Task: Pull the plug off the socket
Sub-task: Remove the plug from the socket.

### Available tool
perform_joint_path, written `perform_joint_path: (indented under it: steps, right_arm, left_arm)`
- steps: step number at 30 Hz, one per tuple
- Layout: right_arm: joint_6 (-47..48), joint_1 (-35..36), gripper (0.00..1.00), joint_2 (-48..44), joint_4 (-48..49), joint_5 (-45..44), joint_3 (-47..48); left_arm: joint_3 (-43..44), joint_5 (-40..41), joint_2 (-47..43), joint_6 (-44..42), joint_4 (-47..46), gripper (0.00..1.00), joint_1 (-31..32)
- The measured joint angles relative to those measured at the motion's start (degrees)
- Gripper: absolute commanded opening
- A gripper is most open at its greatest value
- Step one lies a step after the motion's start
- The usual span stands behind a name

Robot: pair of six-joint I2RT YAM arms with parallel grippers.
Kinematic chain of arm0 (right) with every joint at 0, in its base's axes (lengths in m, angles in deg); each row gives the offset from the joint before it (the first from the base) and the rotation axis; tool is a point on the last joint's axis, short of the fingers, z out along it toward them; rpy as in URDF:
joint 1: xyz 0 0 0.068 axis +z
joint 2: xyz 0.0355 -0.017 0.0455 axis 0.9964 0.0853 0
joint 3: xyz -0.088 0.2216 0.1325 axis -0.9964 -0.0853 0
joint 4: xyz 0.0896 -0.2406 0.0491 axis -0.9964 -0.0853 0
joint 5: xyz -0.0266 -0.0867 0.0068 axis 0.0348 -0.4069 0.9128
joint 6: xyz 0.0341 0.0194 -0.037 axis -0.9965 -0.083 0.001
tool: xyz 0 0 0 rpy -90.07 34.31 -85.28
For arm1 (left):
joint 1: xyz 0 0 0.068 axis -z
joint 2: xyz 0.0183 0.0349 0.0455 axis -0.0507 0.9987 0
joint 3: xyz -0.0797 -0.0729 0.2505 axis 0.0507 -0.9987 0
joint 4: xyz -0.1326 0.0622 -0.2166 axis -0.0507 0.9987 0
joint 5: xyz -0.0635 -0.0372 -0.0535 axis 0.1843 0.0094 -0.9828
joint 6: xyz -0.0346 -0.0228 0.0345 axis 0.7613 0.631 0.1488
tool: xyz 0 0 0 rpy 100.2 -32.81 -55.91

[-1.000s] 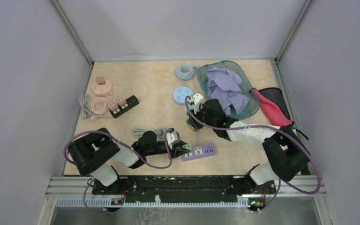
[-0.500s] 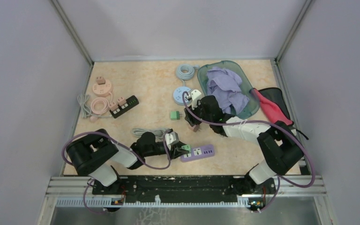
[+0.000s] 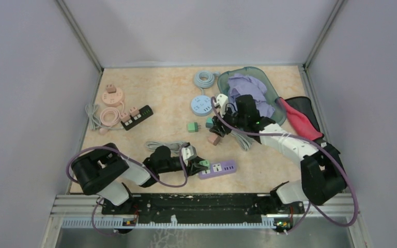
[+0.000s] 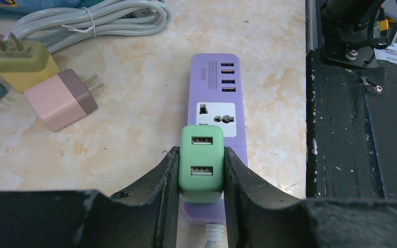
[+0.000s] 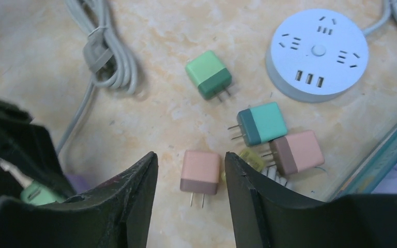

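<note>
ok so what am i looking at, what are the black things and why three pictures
Two black robot arms stand at the edge of a beige marbled table. The wide picture is from a camera overhead; the other two are from cameras on each wrist, looking past its fingers. The left gripper is clamped on a light green USB plug sitting in a purple power strip. The right gripper is open and empty above loose coloured plugs near a round pale blue socket hub.
</note>
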Motion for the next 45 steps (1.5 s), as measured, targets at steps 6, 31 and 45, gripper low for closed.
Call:
perform_joint_path:
  steps: [6,31,45]
  right_arm:
    - [13.92,-4.11,0.84,-3.5,-13.2,16.28,1.64]
    - [56.61,5.31,0.95,-3.06,-29.88,22.14,-8.04]
    - [56.46,10.34,0.8,1.95,-28.09,11.78,-8.02]
  left_arm:
    - [-0.33,0.33,-0.72,0.0,0.59,0.01,0.0]
    - [-1.4,0.79,-3.58,0.0,2.93,0.0,0.11]
    - [-2.05,2.16,-4.61,-0.02,3.15,0.0,0.61]
